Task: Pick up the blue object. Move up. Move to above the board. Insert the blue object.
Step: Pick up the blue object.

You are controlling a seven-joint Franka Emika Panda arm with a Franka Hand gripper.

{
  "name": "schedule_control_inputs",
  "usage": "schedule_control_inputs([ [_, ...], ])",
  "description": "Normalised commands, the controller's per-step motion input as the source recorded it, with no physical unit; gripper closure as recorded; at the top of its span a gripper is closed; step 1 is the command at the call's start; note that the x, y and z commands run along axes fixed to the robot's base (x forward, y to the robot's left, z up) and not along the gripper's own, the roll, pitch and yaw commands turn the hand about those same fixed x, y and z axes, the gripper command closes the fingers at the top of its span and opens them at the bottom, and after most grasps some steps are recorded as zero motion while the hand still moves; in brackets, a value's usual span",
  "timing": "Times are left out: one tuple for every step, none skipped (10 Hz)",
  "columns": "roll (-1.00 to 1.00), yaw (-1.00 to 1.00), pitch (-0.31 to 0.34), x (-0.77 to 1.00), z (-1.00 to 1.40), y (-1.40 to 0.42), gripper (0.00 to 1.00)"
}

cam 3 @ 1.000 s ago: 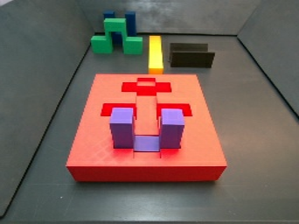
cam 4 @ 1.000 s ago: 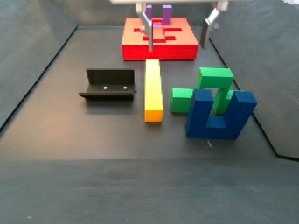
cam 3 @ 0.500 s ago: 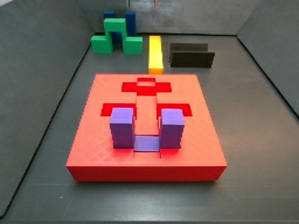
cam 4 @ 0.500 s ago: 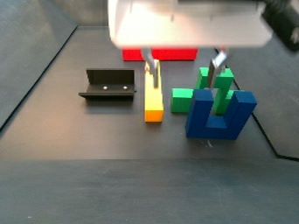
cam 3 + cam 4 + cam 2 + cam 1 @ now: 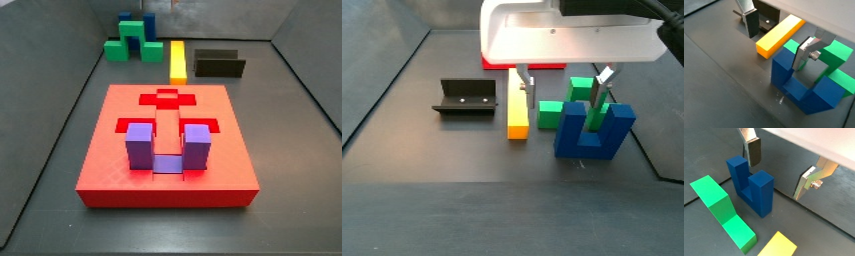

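Here the end effector (image 5: 564, 88) hangs wide open, holding nothing — right of centre in a side view, above the blue object (image 5: 593, 130).

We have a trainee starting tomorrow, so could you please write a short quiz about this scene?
1. True or false: the gripper already clamps the blue block.
2. Which block stands in the red board? A green, B purple, C yellow.
3. Fill in: the yellow bar lies between the green block and the dark ____.

Key: 1 false, its fingers are open and apart from the block; 2 B; 3 fixture.
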Motion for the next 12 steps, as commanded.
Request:
schedule_control_inputs([
  [-0.05,0.0,-0.1,-0.28,-0.11,0.0,0.0],
  [-0.08,0.0,-0.106,-0.23,-0.01,0.0,0.0],
  [-0.03,0.0,-0.106,-0.1,-0.09,0.0,0.0],
  [-0.01,0.12,-0.101,0.0,-0.13,0.0,0.0],
  [0.0,0.14,-0.09,0.0,-0.19,0.01,0.0],
  [0.0,0.17,-0.077,0.0,-0.24,0.04,0.0],
  [0.0,0.17,-0.069,0.0,-0.19,0.0,0.0],
  [0.0,0.09,-0.054,0.0,-0.21,0.0,0.0],
  [0.0,0.04,-0.061,-0.03,-0.21,0.0,0.0],
  [0.0,0.02,-0.056,0.0,-0.21,0.0,0.0],
  [0.0,0.0,-0.054,0.0,-0.19,0.0,0.0],
  [0.0,0.0,-0.051,-0.01,-0.21,0.0,0.0],
])
